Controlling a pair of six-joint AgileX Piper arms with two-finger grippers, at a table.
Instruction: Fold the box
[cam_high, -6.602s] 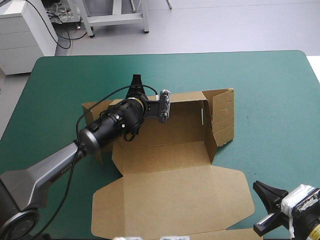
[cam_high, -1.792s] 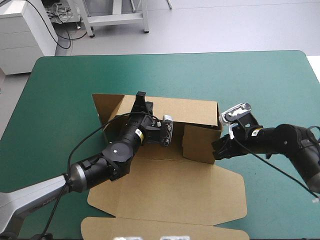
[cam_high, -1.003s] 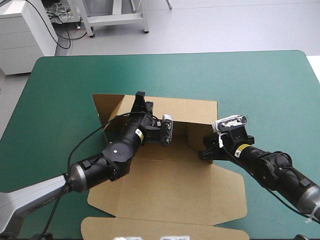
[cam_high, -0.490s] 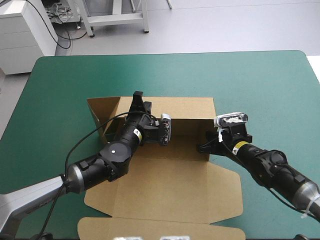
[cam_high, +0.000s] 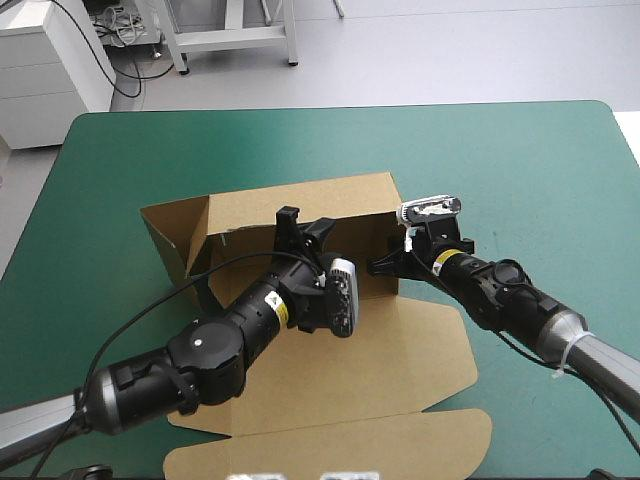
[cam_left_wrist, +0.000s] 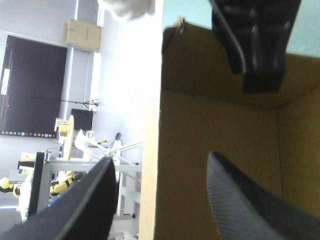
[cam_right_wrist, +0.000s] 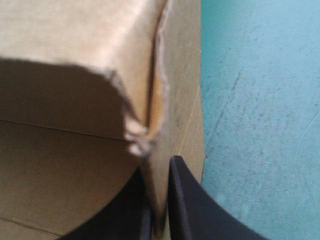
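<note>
1. Table (cam_high: 520, 170), teal-green cover. We log it as the largest item. Its bare cover shows on every side of the work.

2. Box (cam_high: 400, 350), brown board, partly raised. We place it at the table's middle, somewhat toward the near edge. The far wall (cam_high: 300, 200) stands upright. At its left end, an end flap (cam_high: 170, 235) splays outward at an angle. The lid (cam_high: 330, 450) lies flat on the cover, reaching toward the near edge. In the left wrist view the box (cam_left_wrist: 220, 140) shows its inner faces and the wall's top edge. In the right wrist view the box (cam_right_wrist: 75, 150) fills the frame beside a strip of cover.

3. Left arm (cam_high: 200, 355), lying slantwise over the box. From above it hides most of the box's floor and part of the lid.

4. Left gripper (cam_high: 303, 225), at the far wall. We note the left gripper (cam_left_wrist: 161, 160) spread wide, one black finger outside the wall and one inside. Neither finger presses the board.

5. Right gripper (cam_high: 380, 265), at the right end of the far wall, covering that corner from above. Close up, the right gripper (cam_right_wrist: 159, 167) is nearly closed, pinching a board edge between its fingers. The same right gripper (cam_left_wrist: 255, 50) appears ahead of the left one, inside the box.
</note>
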